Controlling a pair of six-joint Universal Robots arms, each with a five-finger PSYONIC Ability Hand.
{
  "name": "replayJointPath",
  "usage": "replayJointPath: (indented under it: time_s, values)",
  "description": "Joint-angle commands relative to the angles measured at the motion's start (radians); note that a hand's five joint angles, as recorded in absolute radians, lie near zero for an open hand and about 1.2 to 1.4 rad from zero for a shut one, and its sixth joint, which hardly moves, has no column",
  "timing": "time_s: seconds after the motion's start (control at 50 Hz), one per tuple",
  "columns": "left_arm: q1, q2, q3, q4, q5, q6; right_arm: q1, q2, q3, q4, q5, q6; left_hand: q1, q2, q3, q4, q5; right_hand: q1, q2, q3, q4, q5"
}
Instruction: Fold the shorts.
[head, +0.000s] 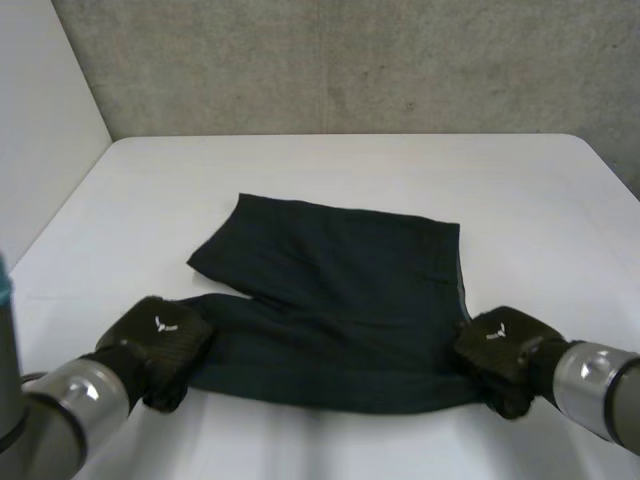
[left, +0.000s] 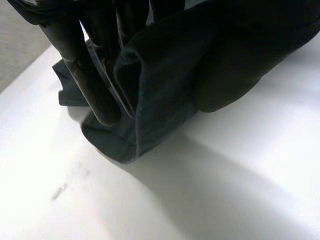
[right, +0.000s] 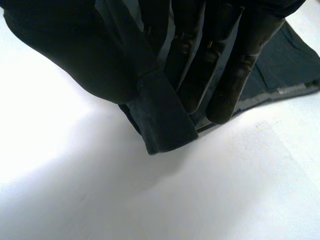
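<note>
Dark shorts lie spread on the white table, waistband to the right, leg openings to the left. My left hand is at the near left corner, on the nearer leg's hem. In its wrist view the fingers and thumb pinch a fold of that hem. My right hand is at the near right corner, on the waistband's end. In the right wrist view its fingers and thumb clamp the waistband corner, which sticks out below them, slightly lifted off the table.
A grey concrete wall runs behind the table's far edge. A white panel stands at the left. Bare tabletop surrounds the shorts on all sides.
</note>
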Motion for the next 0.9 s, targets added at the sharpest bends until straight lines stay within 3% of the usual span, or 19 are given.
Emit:
replayJointPath:
  time_s: [0.02, 0.14, 0.28, 0.4, 0.56, 0.7, 0.72, 0.76, 0.78, 0.8, 0.84, 0.86, 0.9]
  values:
    - [-0.007, 0.107, -0.033, -0.210, 0.069, 0.006, -0.065, -0.109, 0.013, 0.270, 0.002, -0.195, 0.257, 0.201, 0.210, 0.198, 0.247, 0.407, 0.219, 0.215, 0.207, 0.190]
    - [0.013, 0.090, -0.007, -0.199, 0.101, 0.046, -0.133, -0.112, -0.016, 0.321, -0.030, -0.283, 0.257, 0.201, 0.210, 0.198, 0.247, 0.407, 0.219, 0.215, 0.207, 0.190]
    - [0.014, -0.146, 0.153, 0.083, 0.077, 0.166, -0.119, 0.079, -0.148, 0.140, -0.038, -0.134, 0.257, 0.201, 0.210, 0.198, 0.247, 0.407, 0.219, 0.215, 0.207, 0.190]
    - [0.004, -0.431, 0.458, 0.268, -0.013, 0.173, -0.062, 0.182, -0.318, 0.036, 0.049, -0.048, 0.257, 0.201, 0.210, 0.198, 0.247, 0.407, 0.219, 0.215, 0.207, 0.190]
    - [-0.047, -0.805, 0.917, 0.283, -0.104, 0.181, 0.027, 0.379, -0.501, -0.248, 0.145, -0.027, 0.257, 0.201, 0.210, 0.198, 0.247, 0.407, 0.219, 0.215, 0.207, 0.190]
    - [-0.059, -0.988, 1.118, 0.293, -0.089, 0.176, 0.060, 0.592, -0.614, -0.487, 0.215, -0.059, 0.237, 0.181, 0.190, 0.178, 0.228, 0.388, 0.200, 0.195, 0.187, 0.170]
    - [-0.064, -1.012, 1.135, 0.304, -0.077, 0.176, 0.065, 0.613, -0.627, -0.507, 0.227, -0.063, -0.199, -0.255, -0.246, -0.258, -0.209, 0.367, 0.180, 0.175, 0.167, 0.150]
    - [-0.068, -1.029, 1.146, 0.316, -0.060, 0.179, 0.068, 0.649, -0.648, -0.544, 0.263, -0.063, -0.592, -0.648, -0.639, -0.651, -0.602, 0.151, -0.036, -0.041, -0.049, -0.066]
    - [-0.071, -1.034, 1.148, 0.324, -0.057, 0.178, 0.071, 0.667, -0.662, -0.574, 0.301, -0.057, -0.759, -0.815, -0.806, -0.819, -0.769, -0.586, -0.773, -0.778, -0.786, -0.803]
    - [-0.078, -1.039, 1.146, 0.335, -0.054, 0.178, 0.074, 0.667, -0.662, -0.590, 0.318, -0.054, -0.964, -1.020, -1.011, -1.024, -0.974, -0.815, -1.002, -1.007, -1.015, -1.032]
    - [-0.087, -1.039, 1.137, 0.338, -0.058, 0.179, 0.080, 0.652, -0.650, -0.620, 0.341, -0.047, -0.964, -1.020, -1.011, -1.024, -0.974, -0.815, -1.002, -1.007, -1.015, -1.032]
    - [-0.096, -0.835, 0.892, 0.330, -0.172, 0.135, 0.068, 0.348, -0.412, -0.613, 0.290, 0.232, -0.961, -1.017, -1.008, -1.020, -0.971, -0.815, -1.002, -1.007, -1.015, -1.032]
    - [-0.091, -0.778, 0.805, 0.335, -0.147, 0.115, 0.068, 0.288, -0.330, -0.595, 0.277, 0.282, -0.961, -1.017, -1.008, -1.020, -0.971, -0.815, -1.002, -1.007, -1.015, -1.032]
